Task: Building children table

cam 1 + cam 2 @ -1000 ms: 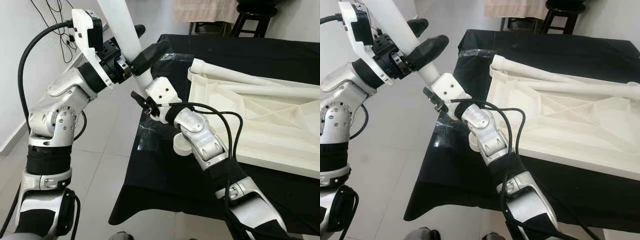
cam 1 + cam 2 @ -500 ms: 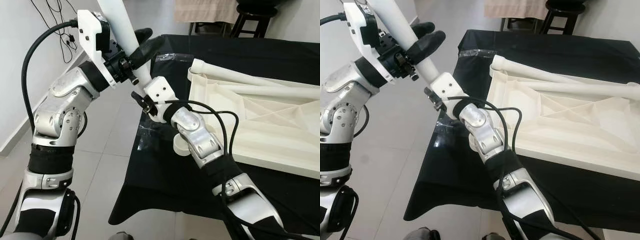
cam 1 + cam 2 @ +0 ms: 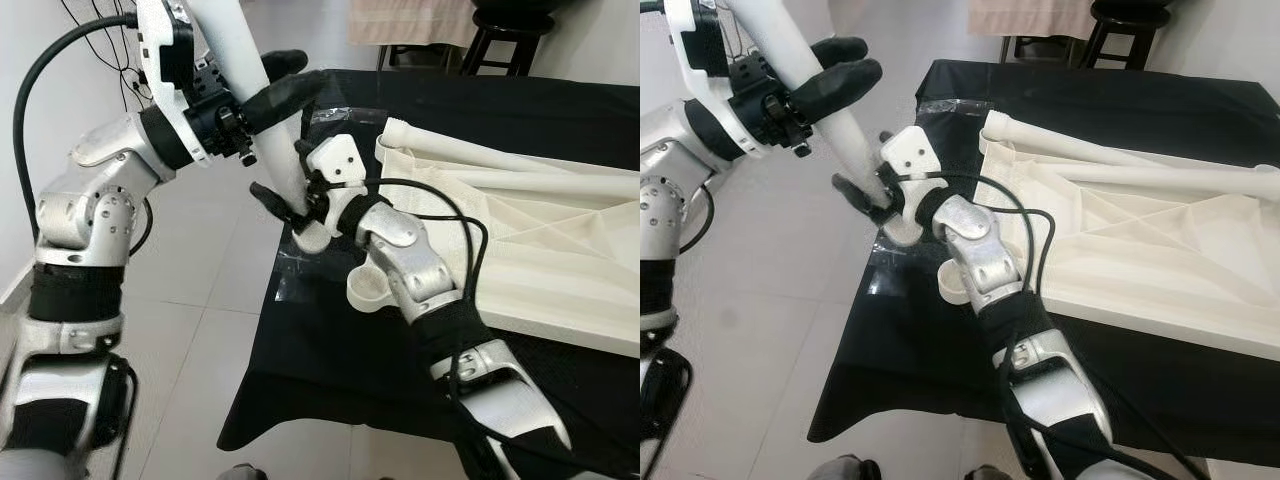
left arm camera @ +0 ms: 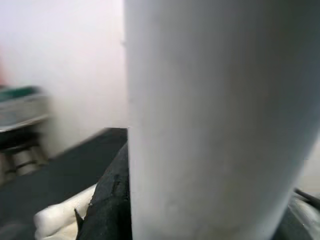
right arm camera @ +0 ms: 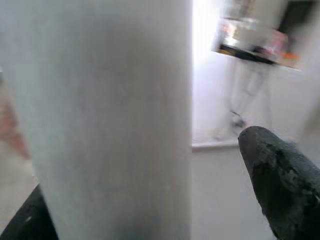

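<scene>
A long white table leg [image 3: 245, 75], a smooth matte cylinder, stands tilted above the left edge of the table [image 3: 330, 340], its upper end leaning away past the top of the head views and its rounded lower end [image 3: 312, 235] hanging just over that edge. The left gripper [image 3: 275, 90] is clamped on the leg partway up, one of its two black padded fingers [image 3: 835, 80] lying across the near side of the tube, the other behind it; in the left wrist view the pale cylinder [image 4: 215, 120] stands directly before the camera with one dark finger [image 4: 107, 210] beside it. The right gripper [image 3: 290, 200] takes the same leg lower down, close to the rounded end, with one black finger [image 3: 272, 200] on the floor side and the white wrist housing [image 3: 335, 160] on the table side; in the right wrist view one finger [image 5: 280, 185] stands a little apart from the leg, so I cannot tell whether this grip is tight. The table is draped in smooth black cloth. On it, toward the right edge, lies the upturned cream plastic tabletop [image 3: 530, 240], ribbed underneath, with two more white legs [image 3: 500, 160] resting across its far side. A short white socket ring [image 3: 368, 285] sits on the cloth just beside the right forearm. No writing is legible anywhere.
</scene>
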You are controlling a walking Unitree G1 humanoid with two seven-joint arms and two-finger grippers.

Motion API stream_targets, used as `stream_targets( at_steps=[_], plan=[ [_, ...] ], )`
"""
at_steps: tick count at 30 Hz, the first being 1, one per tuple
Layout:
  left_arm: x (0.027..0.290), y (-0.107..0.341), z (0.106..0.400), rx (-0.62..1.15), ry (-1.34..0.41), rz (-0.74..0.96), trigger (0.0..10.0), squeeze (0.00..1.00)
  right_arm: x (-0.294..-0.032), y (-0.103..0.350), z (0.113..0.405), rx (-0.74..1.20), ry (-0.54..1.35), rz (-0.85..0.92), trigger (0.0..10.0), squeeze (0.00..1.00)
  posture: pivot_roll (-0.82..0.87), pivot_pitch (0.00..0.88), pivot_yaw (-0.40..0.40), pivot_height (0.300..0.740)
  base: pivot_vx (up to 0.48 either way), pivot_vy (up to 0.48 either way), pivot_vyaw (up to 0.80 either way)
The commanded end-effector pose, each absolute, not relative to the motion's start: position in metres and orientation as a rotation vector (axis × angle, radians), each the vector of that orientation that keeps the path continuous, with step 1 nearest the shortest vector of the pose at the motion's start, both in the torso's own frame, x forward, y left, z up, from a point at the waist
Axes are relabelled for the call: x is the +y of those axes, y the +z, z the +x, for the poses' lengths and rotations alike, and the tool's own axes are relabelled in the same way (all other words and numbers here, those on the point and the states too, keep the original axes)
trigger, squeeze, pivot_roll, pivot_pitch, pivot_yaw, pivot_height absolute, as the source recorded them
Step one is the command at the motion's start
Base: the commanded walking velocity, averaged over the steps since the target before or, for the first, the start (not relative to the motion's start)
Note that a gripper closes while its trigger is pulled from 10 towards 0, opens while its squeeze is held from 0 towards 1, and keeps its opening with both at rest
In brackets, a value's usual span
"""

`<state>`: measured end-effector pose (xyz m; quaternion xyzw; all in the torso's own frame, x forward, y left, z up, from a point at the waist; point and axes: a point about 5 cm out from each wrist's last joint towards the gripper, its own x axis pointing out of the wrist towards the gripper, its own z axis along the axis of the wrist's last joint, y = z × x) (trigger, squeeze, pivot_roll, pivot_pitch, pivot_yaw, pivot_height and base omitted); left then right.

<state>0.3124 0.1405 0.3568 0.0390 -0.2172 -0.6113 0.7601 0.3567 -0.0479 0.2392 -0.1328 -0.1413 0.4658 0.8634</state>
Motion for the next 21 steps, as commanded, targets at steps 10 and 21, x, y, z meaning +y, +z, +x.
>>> stream_targets(
  at_steps=[10, 21],
  plan=[
    [0.12, 0.361, 0.296, -0.368, -1.792, -0.003, 0.0, 0.0, -0.037, 0.241, 0.35, -0.276, 1.148, -0.332, 10.0, 0.0, 0.01, 0.043, -0.004, 0.74, 0.0, 0.0, 0.0],
    [0.116, 0.364, 0.3, -0.363, -1.863, -0.008, 0.0, 0.0, -0.037, 0.227, 0.349, -0.209, 1.188, -0.273, 0.0, 0.0, 0.0, 0.045, -0.002, 0.74, 0.0, 0.0, 0.0]
  ],
)
